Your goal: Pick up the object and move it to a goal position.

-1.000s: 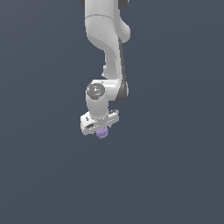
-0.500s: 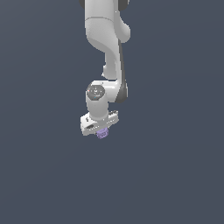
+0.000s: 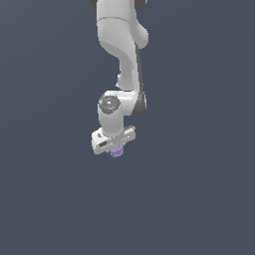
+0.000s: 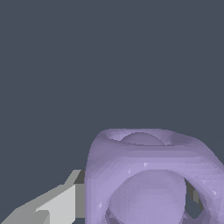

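The object [image 3: 117,152] is a small pale purple lumpy piece, seen just under the white hand of the arm in the exterior view. In the wrist view the object [image 4: 148,179] fills much of the picture, with ring-like openings on its faces. My gripper [image 3: 116,149] is shut on it, with one grey-white finger [image 4: 52,205] touching its side; the other finger is mostly hidden behind the object. The fingers are barely seen in the exterior view.
The white arm [image 3: 122,60] reaches down from the top of the exterior view. A plain dark grey-blue surface [image 3: 199,199] lies all around.
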`<move>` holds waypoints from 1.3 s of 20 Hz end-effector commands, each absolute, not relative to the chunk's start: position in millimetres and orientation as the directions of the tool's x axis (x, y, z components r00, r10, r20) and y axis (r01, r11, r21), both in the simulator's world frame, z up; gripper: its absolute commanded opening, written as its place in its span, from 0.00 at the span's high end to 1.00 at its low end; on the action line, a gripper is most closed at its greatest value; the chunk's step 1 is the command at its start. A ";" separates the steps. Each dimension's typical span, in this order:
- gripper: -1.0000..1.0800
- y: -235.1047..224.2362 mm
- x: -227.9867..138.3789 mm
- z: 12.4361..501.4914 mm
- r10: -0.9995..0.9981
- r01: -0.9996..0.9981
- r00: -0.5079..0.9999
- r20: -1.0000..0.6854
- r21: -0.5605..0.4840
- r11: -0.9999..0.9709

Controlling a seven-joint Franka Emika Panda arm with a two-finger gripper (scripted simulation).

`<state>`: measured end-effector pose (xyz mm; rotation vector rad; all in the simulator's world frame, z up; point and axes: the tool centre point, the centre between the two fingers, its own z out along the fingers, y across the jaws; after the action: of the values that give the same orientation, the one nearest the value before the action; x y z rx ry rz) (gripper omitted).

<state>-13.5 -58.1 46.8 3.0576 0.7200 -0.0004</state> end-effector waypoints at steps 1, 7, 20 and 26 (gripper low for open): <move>1.00 -55.2 -10.2 55.0 0.447 0.447 0.895 0.001 0.001 -0.895; 1.00 -43.1 2.6 88.9 0.447 0.447 0.895 0.001 0.001 -0.895; 1.00 -4.4 47.5 200.2 0.447 0.447 0.894 0.001 0.000 -0.894; 1.00 6.6 62.3 231.8 0.447 0.447 0.894 0.000 0.000 -0.894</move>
<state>59.2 4.3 224.9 3.0572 0.7228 0.0024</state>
